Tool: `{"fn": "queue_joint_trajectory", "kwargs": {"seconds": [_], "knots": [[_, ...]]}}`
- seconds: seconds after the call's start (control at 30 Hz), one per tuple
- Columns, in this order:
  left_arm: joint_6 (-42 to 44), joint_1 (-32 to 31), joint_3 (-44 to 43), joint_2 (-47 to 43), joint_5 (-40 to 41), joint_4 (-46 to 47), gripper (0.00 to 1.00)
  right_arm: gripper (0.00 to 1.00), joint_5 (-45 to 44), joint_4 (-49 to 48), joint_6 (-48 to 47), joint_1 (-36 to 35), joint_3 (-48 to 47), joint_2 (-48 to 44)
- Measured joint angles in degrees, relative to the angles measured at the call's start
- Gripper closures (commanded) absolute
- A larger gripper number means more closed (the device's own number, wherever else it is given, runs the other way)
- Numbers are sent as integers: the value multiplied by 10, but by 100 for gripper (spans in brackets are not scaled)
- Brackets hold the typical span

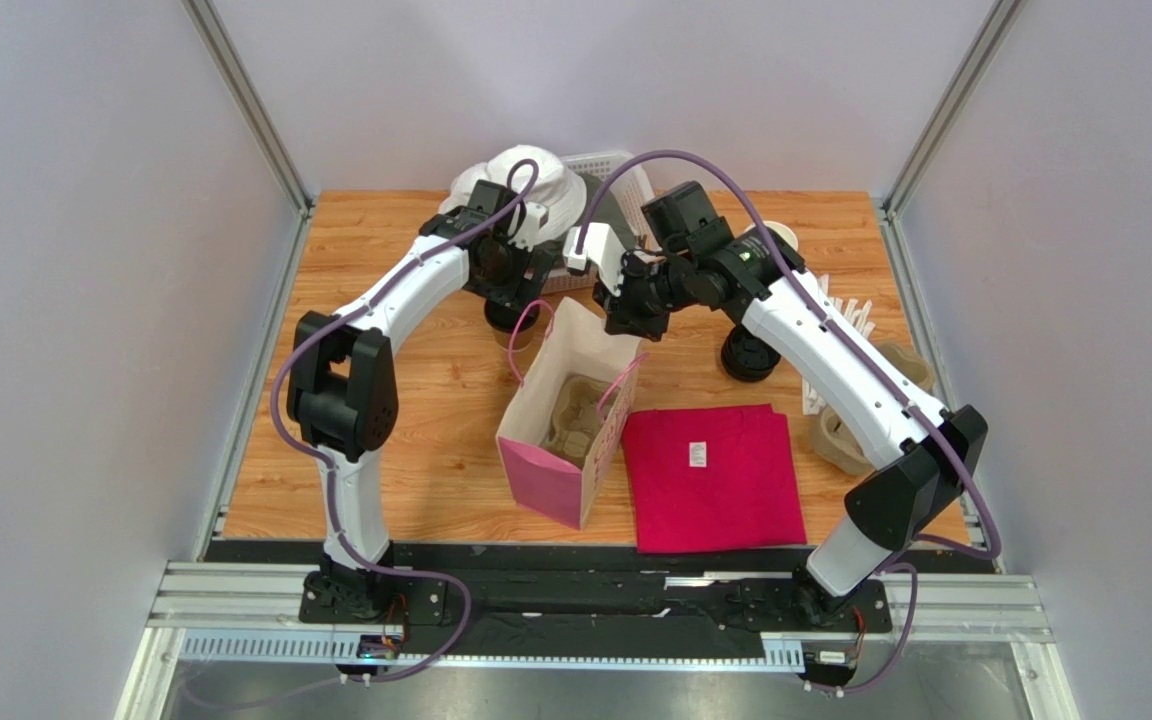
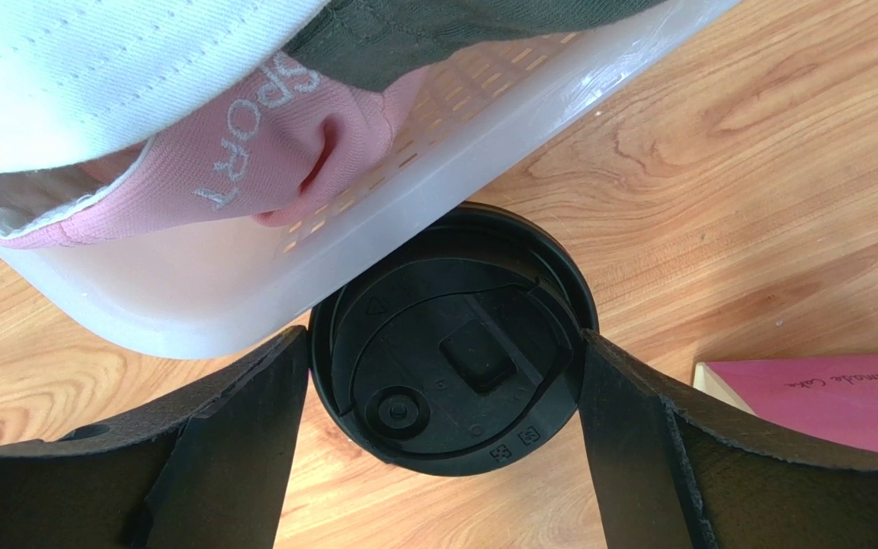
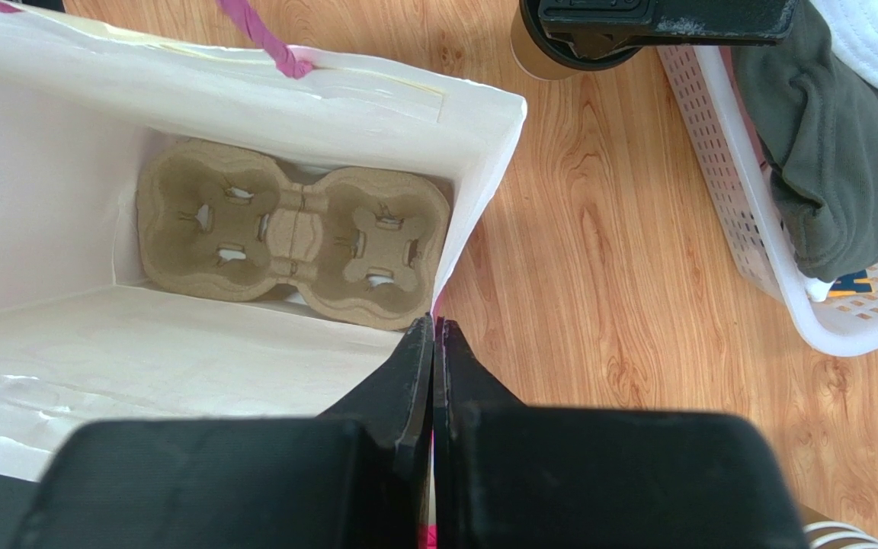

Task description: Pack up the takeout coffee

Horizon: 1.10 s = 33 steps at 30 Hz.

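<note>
The takeout coffee (image 2: 455, 366), a tan cup under a black lid, stands on the wooden table beside the white basket; it also shows in the top view (image 1: 504, 317) and the right wrist view (image 3: 547, 52). My left gripper (image 2: 446, 343) (image 1: 501, 278) is over it, with one finger against each side of the lid. The pink paper bag (image 1: 567, 443) stands open at the table's middle, with a cardboard cup carrier (image 3: 295, 235) on its floor. My right gripper (image 3: 433, 326) (image 1: 630, 315) is shut on the bag's far right rim.
A white basket (image 2: 180, 286) (image 3: 753, 229) with caps and dark cloth sits at the back, touching the cup's lid. A stack of black lids (image 1: 749, 354), spare carriers (image 1: 845, 443) and a flat stack of pink bags (image 1: 714, 477) lie to the right.
</note>
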<state>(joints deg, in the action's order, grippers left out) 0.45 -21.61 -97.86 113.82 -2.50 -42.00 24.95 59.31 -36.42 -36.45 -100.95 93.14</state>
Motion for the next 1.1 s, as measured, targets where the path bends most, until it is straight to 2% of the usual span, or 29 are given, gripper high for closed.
{"fn": "queue_joint_trajectory", "kwargs": {"seconds": [0.53,0.8,1.1], "knots": [[8,12,20,-38,-7,-41,35,100,0,0,2,0,-6,5],[8,23,58,-67,-20,-35,39,100,1,0,2,0,-7,6],[8,54,79,-77,-45,-38,40,100,5,-1,2,0,-8,14]]}}
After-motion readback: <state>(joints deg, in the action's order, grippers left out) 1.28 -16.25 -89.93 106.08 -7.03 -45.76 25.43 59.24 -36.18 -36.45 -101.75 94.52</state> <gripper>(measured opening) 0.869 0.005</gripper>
